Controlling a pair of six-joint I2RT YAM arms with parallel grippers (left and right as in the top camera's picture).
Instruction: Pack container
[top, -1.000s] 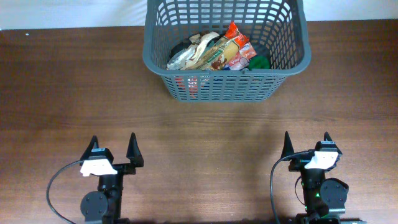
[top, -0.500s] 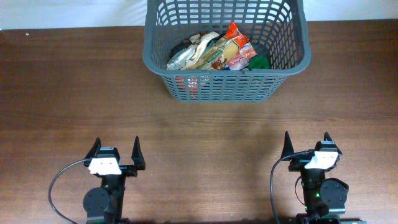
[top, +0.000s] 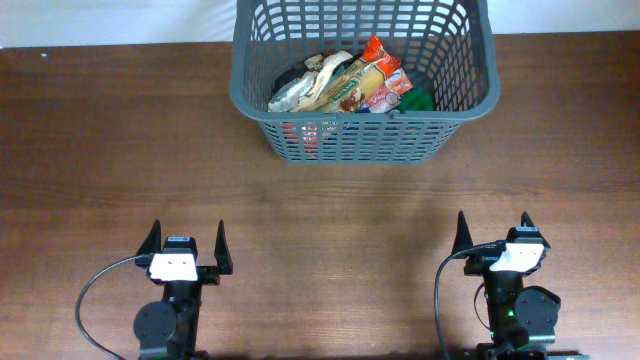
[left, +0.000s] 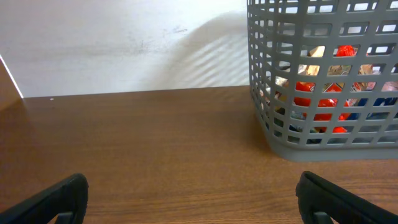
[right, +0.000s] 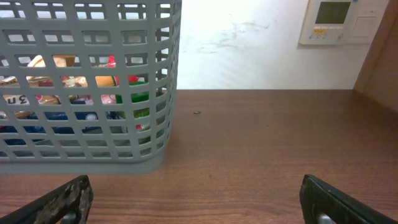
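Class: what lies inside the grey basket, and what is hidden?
The basket holds a heap of snack packets, red and beige on top, plus something green. Anything under that heap is covered.

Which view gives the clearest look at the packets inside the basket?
Overhead: it looks straight down into the basket onto the packets. Both wrist views catch them only as coloured scraps through the lattice wall, from low at the side.

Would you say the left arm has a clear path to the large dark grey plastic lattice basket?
Probably yes: only bare brown wooden table lies between the open left gripper and the dark grey plastic basket, though it stands far back, so reaching may be a stretch.
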